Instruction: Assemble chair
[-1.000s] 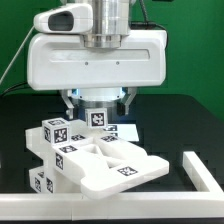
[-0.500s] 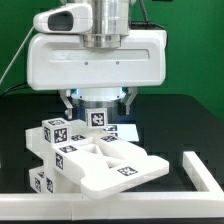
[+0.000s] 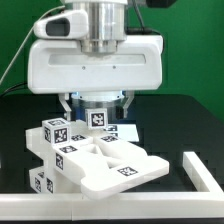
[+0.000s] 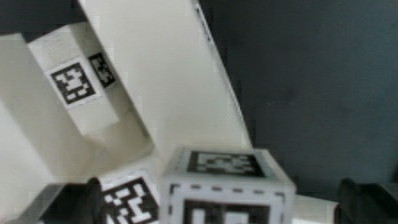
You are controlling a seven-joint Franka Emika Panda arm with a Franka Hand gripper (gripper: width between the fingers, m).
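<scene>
With jaws spread wide and empty, the gripper (image 3: 97, 103) straddled the tagged cube on the chair (image 3: 92, 158) on the black table (image 3: 185, 125); it should have centred on the cube (image 4: 221, 182) before closing.

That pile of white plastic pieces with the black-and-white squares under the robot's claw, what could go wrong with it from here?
1. The matte white tagged chair pieces lie stacked, leaning on each other; a nudge might topple them.
2. The open two-finger gripper has its fingers down on either side of a small white tagged cube; closing off-centre, a finger could push it rather than grip it.
3. The black fingertips barely show in the wrist view, so alignment is hard to judge.
</scene>
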